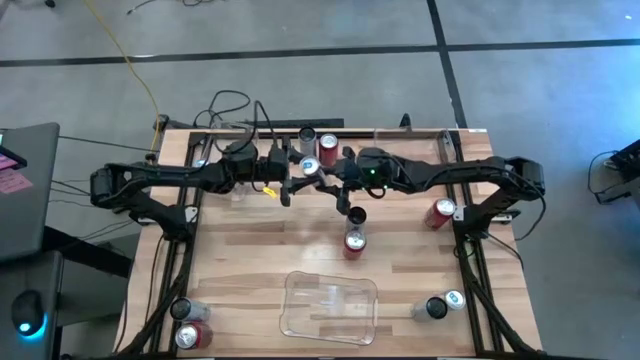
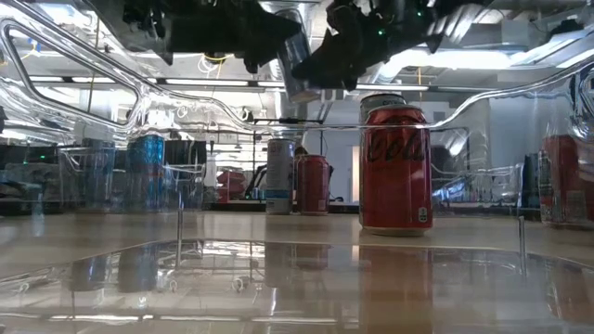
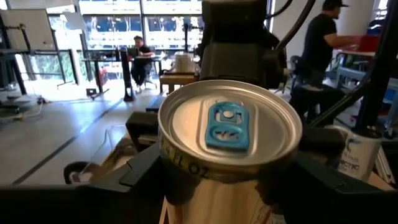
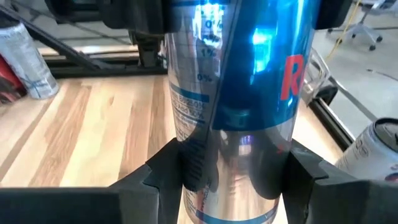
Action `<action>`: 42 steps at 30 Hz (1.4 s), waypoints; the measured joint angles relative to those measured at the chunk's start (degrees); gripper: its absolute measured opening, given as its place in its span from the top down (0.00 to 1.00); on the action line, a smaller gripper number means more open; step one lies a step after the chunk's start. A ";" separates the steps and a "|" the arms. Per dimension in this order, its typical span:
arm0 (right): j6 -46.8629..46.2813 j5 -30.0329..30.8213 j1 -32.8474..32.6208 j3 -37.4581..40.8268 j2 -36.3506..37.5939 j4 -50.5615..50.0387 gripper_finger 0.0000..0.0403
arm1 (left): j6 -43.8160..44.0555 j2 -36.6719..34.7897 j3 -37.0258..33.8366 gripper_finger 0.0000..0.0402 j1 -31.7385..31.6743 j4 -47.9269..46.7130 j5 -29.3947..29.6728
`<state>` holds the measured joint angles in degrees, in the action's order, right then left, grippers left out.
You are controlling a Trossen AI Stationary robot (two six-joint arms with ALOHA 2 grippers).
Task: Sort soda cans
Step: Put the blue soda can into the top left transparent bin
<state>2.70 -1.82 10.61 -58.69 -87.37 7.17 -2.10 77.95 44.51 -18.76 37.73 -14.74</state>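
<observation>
Above table centre, toward twelve o'clock: silver-blue can (image 3: 230, 134) clamped by both left gripper (image 1: 290, 185) and right gripper (image 1: 335, 180); red can (image 1: 354, 243) upright at six o'clock.

Table (image 1: 250, 260): light wood planks, smooth, satin sheen. Bin (image 1: 330, 305): clear glossy plastic. Held silver-blue can (image 3: 230, 134): brushed metal lid, blue tab, glossy printed wall. Red can (image 2: 395, 169): glossy painted metal. Both grippers' fingers (image 3: 149, 171): matt black plastic look. Arms: dark, matt.
</observation>
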 joint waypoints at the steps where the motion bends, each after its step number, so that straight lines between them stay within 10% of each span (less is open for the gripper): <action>1: 0.06 0.08 -0.02 -0.16 0.00 -0.76 0.51 | -0.09 0.00 0.00 0.42 0.00 -0.41 0.03; 16: 0.59 0.30 0.28 -0.36 -0.06 -3.63 0.50 | -1.52 -1.92 0.11 0.42 -0.07 -8.03 0.17; 29: 1.19 0.52 -0.02 -0.19 0.58 1.93 0.14 | -10.09 -14.39 9.38 0.43 -4.03 -37.18 15.35; 42: -4.40 0.37 1.41 -0.27 1.97 1.20 0.10 | -5.50 -24.80 8.85 0.43 -22.41 -55.09 16.49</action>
<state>-1.69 -1.45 12.02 -58.96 -85.41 8.37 -7.60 53.15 53.37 -41.17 -17.36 1.75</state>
